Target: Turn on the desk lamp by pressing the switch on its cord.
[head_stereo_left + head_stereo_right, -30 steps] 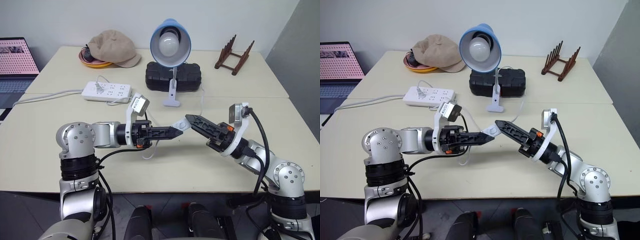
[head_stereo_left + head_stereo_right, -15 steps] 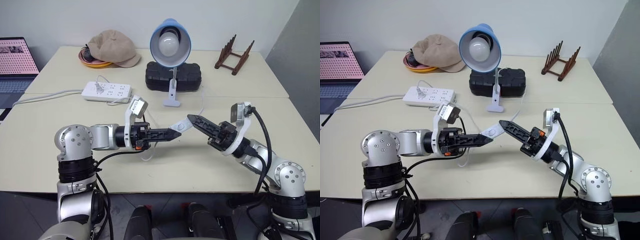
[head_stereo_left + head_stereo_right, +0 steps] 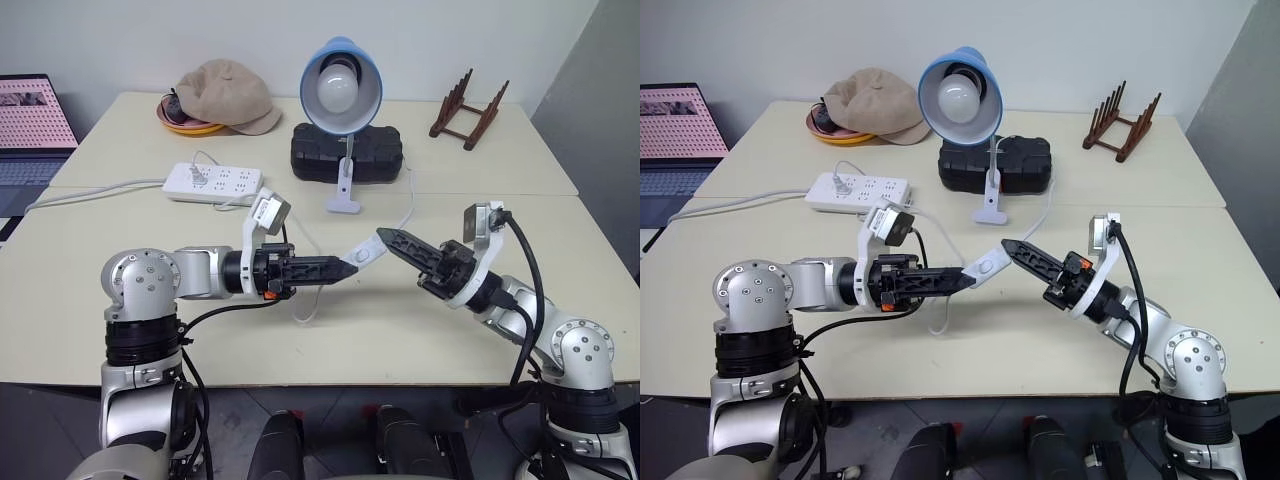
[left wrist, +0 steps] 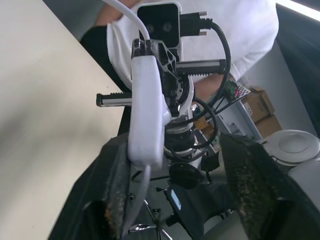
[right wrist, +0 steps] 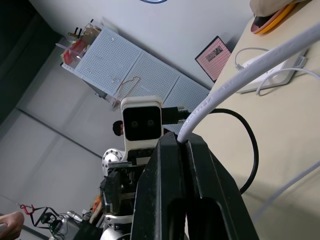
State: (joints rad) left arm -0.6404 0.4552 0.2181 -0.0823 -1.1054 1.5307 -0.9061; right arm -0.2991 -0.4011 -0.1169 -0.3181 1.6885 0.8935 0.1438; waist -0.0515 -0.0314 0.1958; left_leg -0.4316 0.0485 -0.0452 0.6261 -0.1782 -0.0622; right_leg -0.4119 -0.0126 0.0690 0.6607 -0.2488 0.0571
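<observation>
The desk lamp [image 3: 341, 95] stands at the far middle of the tabletop [image 3: 90, 290], in front of a black case [image 3: 346, 155], bulb unlit. Its cord [image 3: 408, 205] runs to the near middle, where the switch [image 3: 367, 253] hangs above the tabletop between the 2 tools. The right tool [image 3: 384, 238] is clamped together on the cord just beside the switch. The left tool [image 4: 175, 200] has its fingers [image 4: 116, 187] apart around the switch, which lies against one finger. A white power strip [image 3: 213, 182] lies far left.
</observation>
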